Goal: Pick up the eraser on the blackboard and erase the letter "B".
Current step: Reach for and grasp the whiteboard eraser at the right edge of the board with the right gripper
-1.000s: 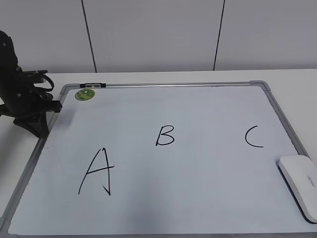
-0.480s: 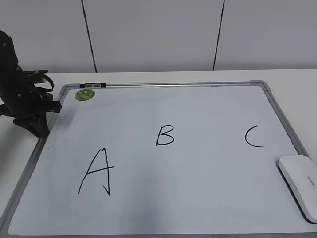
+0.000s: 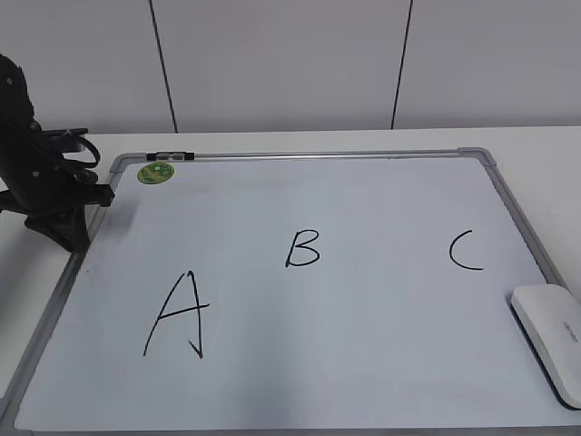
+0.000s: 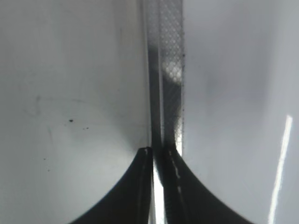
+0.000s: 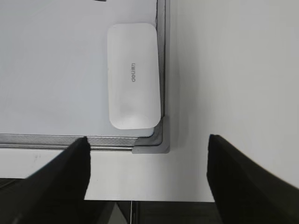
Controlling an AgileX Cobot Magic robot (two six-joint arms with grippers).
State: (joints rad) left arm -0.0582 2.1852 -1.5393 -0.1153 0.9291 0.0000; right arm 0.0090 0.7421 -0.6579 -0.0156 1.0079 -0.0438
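The blackboard point(image 3: 381, 300) lies flat on a white table and bears black letters. The letter "B" point(image 3: 302, 248) is near its middle. The eraser point(image 3: 549, 341) lies at the board's near right corner, against the frame. In the right wrist view the eraser point(image 5: 133, 77) lies ahead of my right gripper point(image 5: 147, 140), which is open and empty, short of the board's corner. My right gripper is out of the exterior view. My left gripper point(image 4: 161, 151) is shut and empty over the board's left frame point(image 4: 170, 70); its arm point(image 3: 50, 195) stands at the left edge.
A larger "A" point(image 3: 179, 313) is left of the "B" and a "C" point(image 3: 465, 251) is right of it. A round green magnet point(image 3: 155, 173) and a small black clip point(image 3: 171, 157) sit at the board's far left corner. White table point(image 5: 233, 70) surrounds the board.
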